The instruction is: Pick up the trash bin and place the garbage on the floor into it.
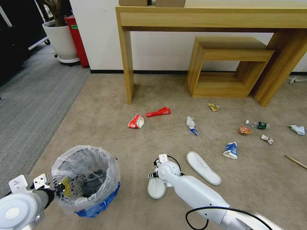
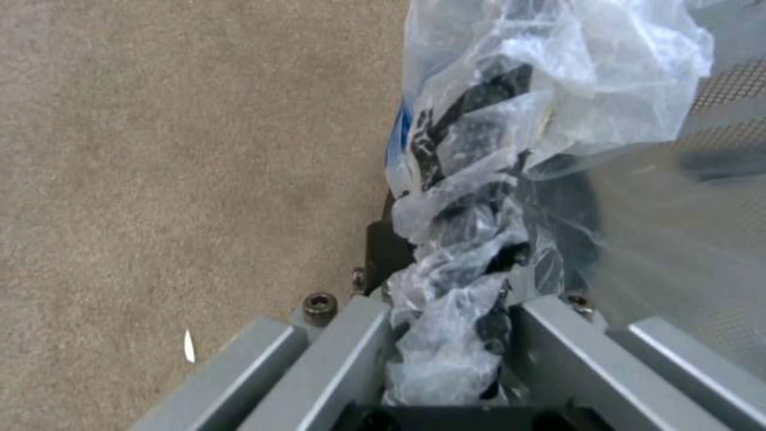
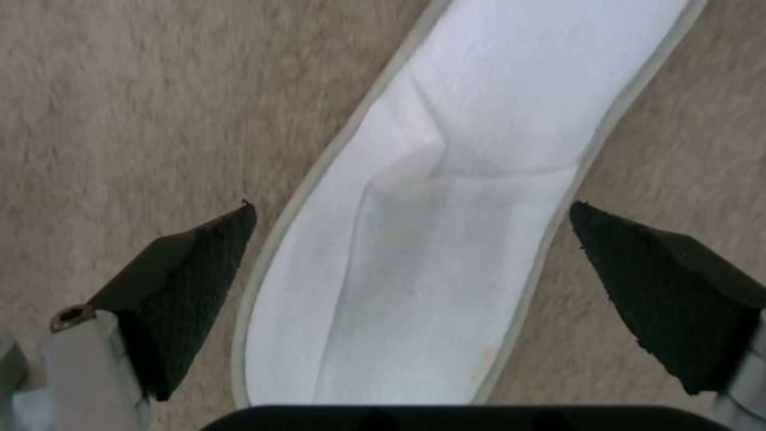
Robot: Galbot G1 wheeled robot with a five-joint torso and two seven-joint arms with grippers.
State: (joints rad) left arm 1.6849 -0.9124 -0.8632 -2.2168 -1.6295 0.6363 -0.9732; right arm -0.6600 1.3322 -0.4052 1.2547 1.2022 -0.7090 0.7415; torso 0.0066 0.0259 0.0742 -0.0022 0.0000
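1. Down on the beige carpet in front of the wooden desk, the robot's mid-job: bin is already in hand, now it's going for litter.

2. Left gripper is clamped on the rim of the grey mesh trash bin, w/ the clear bag liner bunched up between its fingers. Bin sits at the robot's left front, liner puffed out over the top. Can't tell if it's lifted or just resting on the carpet.

3. Right gripper hangs over the nearer white slipper, jaws spread wide, one black pad on each side of it, no contact yet afaict. Slipper runs lengthwise between the pads, so the jaws straddle its width.

4. Step in hand imo: grabbing that slipper. Next move prob needs a straight drop till the pads flank the edges, then a squeeze; it's soft and flat, so it'll likely fold or slide if the pinch lands too high.

5. Second slipper lies just beside the right arm, angled away.

6. Rest of the garbage is farther out: red-white wrapper, red wrapper, blue-white wrapper, small green-label bottle, crumpled tissue, wooden stick at the right edge. All well apart from both grippers.
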